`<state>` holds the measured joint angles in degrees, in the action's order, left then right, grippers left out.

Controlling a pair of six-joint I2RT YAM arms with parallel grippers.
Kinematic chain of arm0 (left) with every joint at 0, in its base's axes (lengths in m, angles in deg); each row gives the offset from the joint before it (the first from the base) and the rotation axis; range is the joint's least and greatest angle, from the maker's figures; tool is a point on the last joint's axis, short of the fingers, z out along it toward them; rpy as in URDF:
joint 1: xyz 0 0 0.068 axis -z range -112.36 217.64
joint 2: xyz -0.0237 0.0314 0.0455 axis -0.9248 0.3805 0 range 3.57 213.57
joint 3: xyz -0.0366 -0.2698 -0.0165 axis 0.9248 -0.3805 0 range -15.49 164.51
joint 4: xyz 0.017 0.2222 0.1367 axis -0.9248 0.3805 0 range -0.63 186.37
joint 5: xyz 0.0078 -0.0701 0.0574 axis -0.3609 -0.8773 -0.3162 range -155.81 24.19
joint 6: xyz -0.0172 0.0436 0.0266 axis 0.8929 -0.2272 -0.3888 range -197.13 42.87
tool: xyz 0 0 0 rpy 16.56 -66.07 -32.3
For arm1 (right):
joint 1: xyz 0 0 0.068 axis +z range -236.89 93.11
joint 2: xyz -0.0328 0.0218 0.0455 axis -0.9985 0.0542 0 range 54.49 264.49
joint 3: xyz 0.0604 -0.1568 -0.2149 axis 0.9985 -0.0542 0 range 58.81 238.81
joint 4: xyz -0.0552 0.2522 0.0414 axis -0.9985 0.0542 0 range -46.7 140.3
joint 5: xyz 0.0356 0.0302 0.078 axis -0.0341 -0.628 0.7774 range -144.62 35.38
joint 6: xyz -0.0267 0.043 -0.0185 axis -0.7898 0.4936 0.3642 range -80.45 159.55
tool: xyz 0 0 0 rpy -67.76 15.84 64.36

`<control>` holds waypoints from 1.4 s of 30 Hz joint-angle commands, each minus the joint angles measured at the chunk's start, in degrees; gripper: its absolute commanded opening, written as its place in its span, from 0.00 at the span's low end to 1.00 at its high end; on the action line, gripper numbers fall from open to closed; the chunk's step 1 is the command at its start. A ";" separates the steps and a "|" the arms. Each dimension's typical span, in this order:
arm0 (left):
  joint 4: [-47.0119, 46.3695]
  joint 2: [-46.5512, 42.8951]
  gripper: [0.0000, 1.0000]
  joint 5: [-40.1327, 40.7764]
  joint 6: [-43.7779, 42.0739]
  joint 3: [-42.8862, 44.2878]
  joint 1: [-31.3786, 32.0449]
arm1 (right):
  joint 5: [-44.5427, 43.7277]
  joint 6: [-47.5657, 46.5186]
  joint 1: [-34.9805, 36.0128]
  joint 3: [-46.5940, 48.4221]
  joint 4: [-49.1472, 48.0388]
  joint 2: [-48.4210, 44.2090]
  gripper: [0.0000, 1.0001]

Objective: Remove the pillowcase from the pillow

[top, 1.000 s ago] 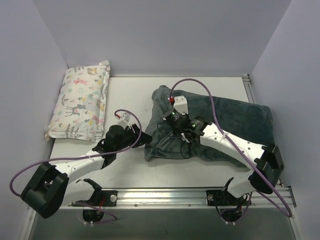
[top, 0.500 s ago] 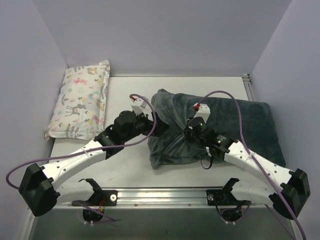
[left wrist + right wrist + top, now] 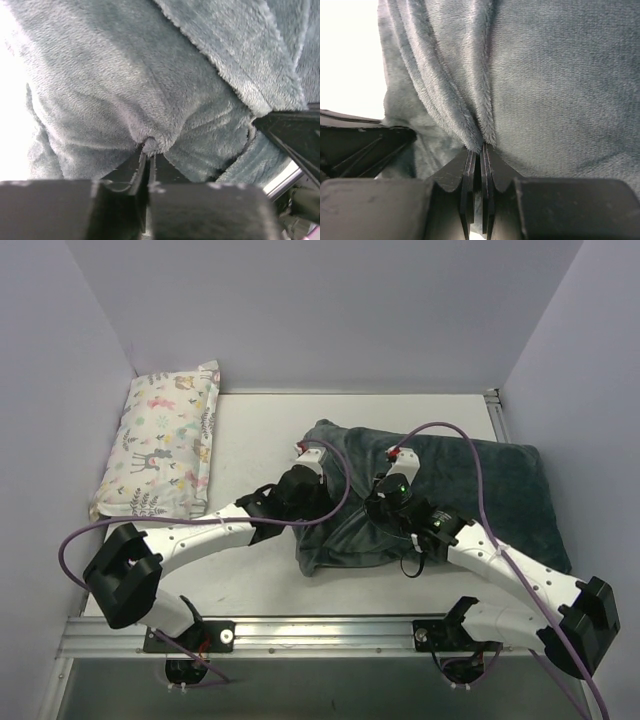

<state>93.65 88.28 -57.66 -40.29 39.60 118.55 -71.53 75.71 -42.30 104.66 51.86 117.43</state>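
The dark grey-green plush pillowcase (image 3: 480, 475) lies well right of the pastel animal-print pillow (image 3: 165, 445). Your left gripper (image 3: 149, 155) has just crossed to its end nearest that pillow and pinched a nub of plush, so both arms can now pull. Only the wrist views show the grips, the right gripper (image 3: 481, 150) clamped on a fold; the white pillow shows nowhere.
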 commanded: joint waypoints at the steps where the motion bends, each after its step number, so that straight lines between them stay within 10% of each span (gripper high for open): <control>1: 3.98 -2.34 0.00 6.51 0.69 1.07 -0.38 | -5.06 -1.88 -0.65 2.32 4.27 0.87 0.00; 20: 3.21 -19.16 0.00 2.24 6.66 -27.29 -27.35 | -2.79 -4.00 -16.47 -3.21 7.62 -0.09 0.00; 30: -10.68 -4.38 0.00 -3.31 7.89 -26.35 -18.66 | 0.58 -7.16 -8.66 -0.95 5.41 3.59 0.01; 37: -14.20 -3.67 0.00 -4.45 8.78 -27.93 -17.52 | -1.46 -9.27 -4.00 6.97 11.91 2.45 0.41; 42: -15.17 -4.37 0.00 -4.89 9.21 -28.28 -16.38 | -0.50 -9.71 -1.63 12.68 13.59 2.19 0.49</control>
<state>76.31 83.54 -64.72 -30.72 12.74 101.51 -68.73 67.52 -45.14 112.88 61.80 120.29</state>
